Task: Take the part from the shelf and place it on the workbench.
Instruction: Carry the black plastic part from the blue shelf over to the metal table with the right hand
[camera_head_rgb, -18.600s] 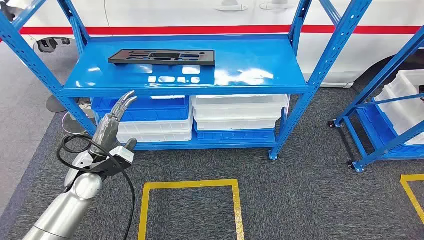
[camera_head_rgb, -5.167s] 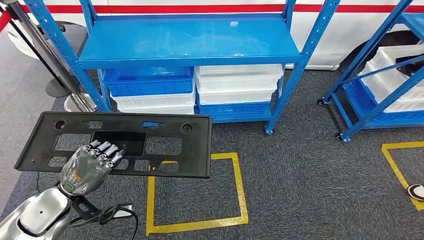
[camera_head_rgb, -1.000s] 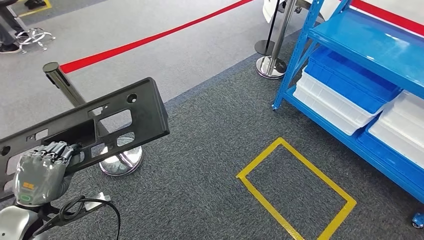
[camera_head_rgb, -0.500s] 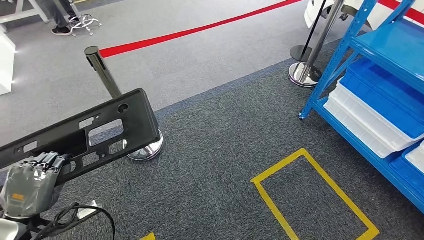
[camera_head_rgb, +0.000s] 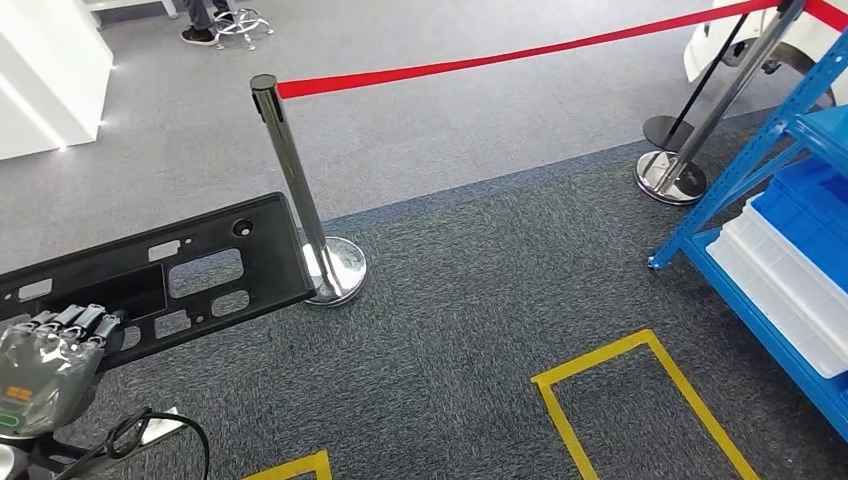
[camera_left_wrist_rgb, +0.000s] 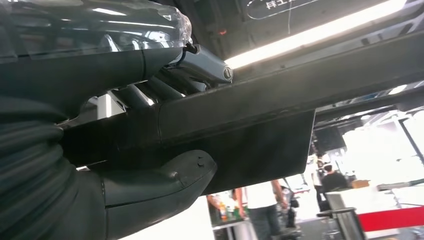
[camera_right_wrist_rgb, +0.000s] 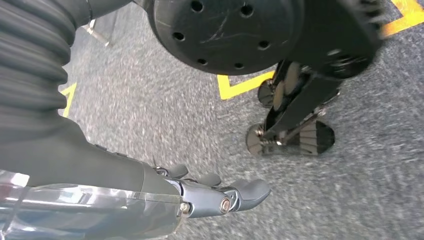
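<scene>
The carpet (camera_head_rgb: 450, 300) and a roped post (camera_head_rgb: 300, 190) lie ahead; no workbench is visible. The black part (camera_head_rgb: 160, 285) sits low on the robot's left, long axis running away rightward and slightly up toward the post. The left hand (camera_head_rgb: 45, 360) clamps its near edge, fingers above, thumb beneath. The right hand (camera_right_wrist_rgb: 200, 197) hangs loosely extended, holding nothing.

Flat black perforated part (camera_head_rgb: 170, 280) held above carpet.
</scene>
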